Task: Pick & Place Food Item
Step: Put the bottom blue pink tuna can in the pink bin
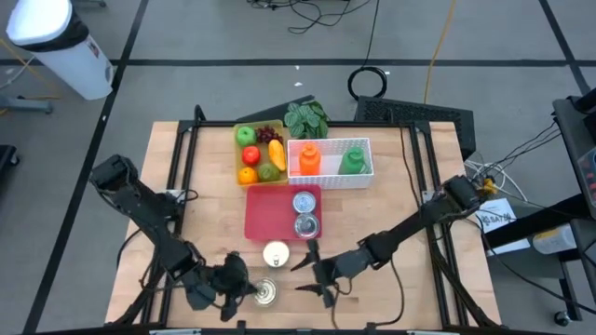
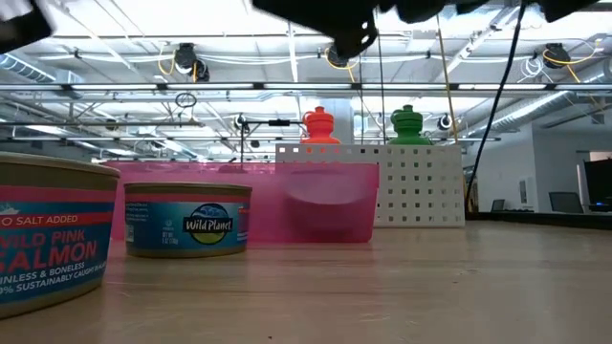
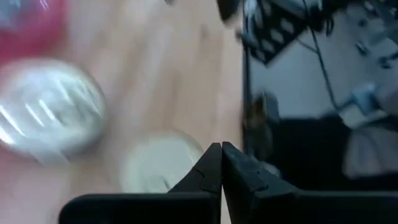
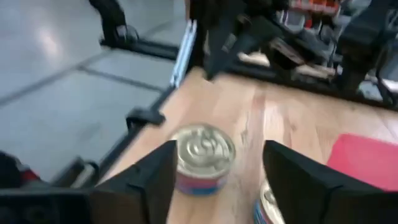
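With its fingers spread wide, the right gripper needed to descend squarely until the salmon can sat centred between them, while the left gripper waited pinched together, holding nothing.

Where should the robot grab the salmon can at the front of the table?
Probably across the round sides of the salmon can, coming down from above. It stands upright with its flat lid up, and the open right gripper is beside it.

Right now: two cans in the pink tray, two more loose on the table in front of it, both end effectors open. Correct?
Not quite. The left end effector is shut, fingertips together in the left wrist view. The right end effector is open. Two cans sit in the pink tray, and two cans are loose on the table.
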